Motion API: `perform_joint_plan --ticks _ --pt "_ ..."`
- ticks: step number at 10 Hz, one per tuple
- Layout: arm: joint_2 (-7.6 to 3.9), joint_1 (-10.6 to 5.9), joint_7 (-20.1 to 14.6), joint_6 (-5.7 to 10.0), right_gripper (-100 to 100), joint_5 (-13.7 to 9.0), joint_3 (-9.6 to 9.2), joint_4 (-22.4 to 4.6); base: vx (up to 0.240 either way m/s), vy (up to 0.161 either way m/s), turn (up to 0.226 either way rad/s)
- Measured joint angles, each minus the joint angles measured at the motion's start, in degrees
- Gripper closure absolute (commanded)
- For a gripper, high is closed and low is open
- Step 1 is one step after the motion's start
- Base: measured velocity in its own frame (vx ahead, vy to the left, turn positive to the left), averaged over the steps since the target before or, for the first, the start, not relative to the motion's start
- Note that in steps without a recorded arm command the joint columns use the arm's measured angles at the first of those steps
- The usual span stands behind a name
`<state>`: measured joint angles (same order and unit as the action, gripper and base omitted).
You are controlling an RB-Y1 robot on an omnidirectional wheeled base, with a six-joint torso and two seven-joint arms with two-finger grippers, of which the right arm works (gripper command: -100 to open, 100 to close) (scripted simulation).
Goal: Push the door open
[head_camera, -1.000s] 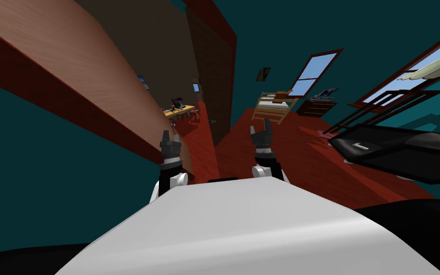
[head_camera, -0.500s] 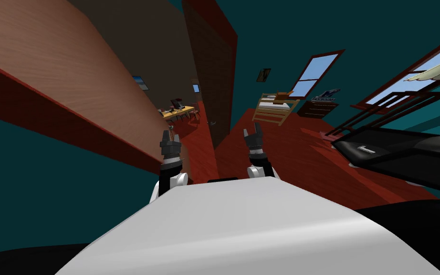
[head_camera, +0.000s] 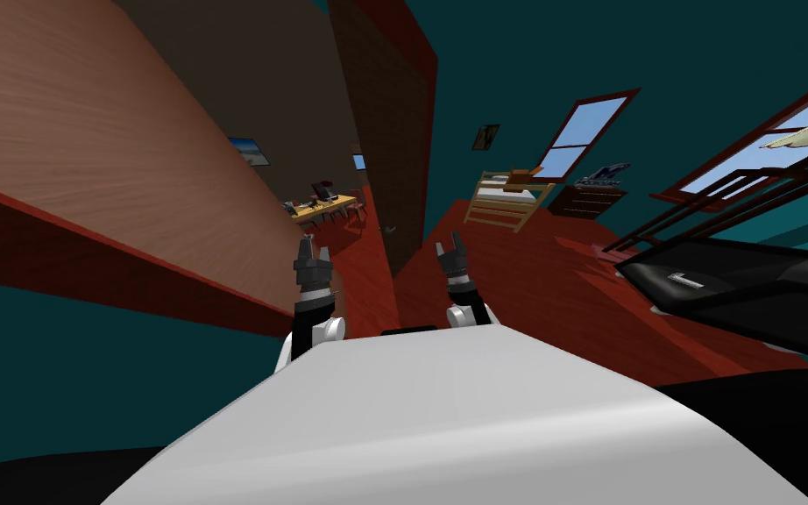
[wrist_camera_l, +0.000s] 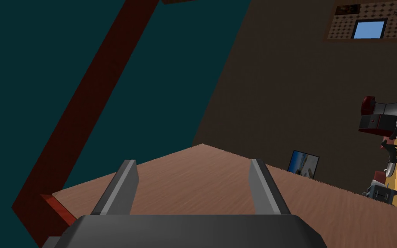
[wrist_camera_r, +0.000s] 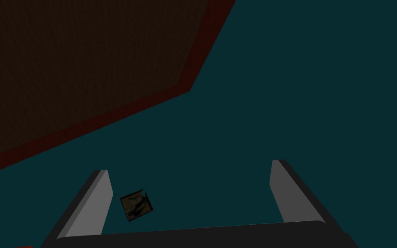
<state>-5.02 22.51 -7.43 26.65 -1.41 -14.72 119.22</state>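
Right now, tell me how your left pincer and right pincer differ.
The left pincer sits close beside the brown door; the right pincer stands clear of it. The left pincer points along the door's wood; the right pincer points at a teal wall with a small picture. Both are open and hold nothing.

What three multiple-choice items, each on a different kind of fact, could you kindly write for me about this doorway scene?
1. Where does the light brown door panel stand?
A) on the robot's left
B) on its right
C) straight ahead, shut

2. What colour are the walls?
A) white
B) dark teal
C) yellow

3. How is the left tool?
A) shut on a handle
B) shut on nothing
C) open

Answers:
1 A, the head view shows it slanting along the left side.
2 B, teal shows in every view.
3 C, its fingers stand well apart.
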Motion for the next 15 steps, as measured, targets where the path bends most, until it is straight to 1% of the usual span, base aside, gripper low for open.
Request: perform_joint_plan --ticks 1,2,3,5,6,7,9,10,11,13,14,15 --pt "-0.19 -0.38 0.1 0.31 -100 0.0 -0.85 -1.1 0.154 -0.032 0.000" --pt "-0.51 -1.01 0.0 0.79 -100 -0.1 -1.74 -2.7 0.147 -0.028 0.001" --pt "-0.58 -1.40 0.1 1.16 -100 -0.1 -2.73 -3.9 0.122 -0.013 0.002" --pt "-1.32 -2.26 -0.2 1.99 -100 -0.4 -3.72 -6.2 0.118 -0.027 -0.001" --pt "-1.24 -3.21 -0.1 2.10 -100 -0.4 -4.76 -7.7 0.138 -0.029 0.001" --pt "-1.41 -3.77 0.0 2.40 -100 -0.5 -5.62 -9.1 0.117 -0.021 0.002" --pt "-1.61 -4.73 0.1 2.89 -100 -0.5 -7.06 -11.3 0.095 -0.016 0.000" --pt "-1.88 -4.86 0.1 3.24 -100 -0.6 -7.78 -12.1 0.086 -0.024 0.000" --pt "-2.06 -5.44 0.0 3.62 -100 -0.7 -8.36 -13.4 0.105 -0.036 0.000" --pt "-2.11 -6.14 0.2 4.36 -100 -0.6 -9.92 -15.7 0.103 -0.021 0.002" --pt "-2.51 -6.64 0.1 4.49 -100 -0.8 -10.41 -16.5 0.093 -0.025 -0.001" --pt "-2.62 -7.28 0.0 4.77 -100 -0.9 -11.00 -17.8 0.097 -0.026 0.002"
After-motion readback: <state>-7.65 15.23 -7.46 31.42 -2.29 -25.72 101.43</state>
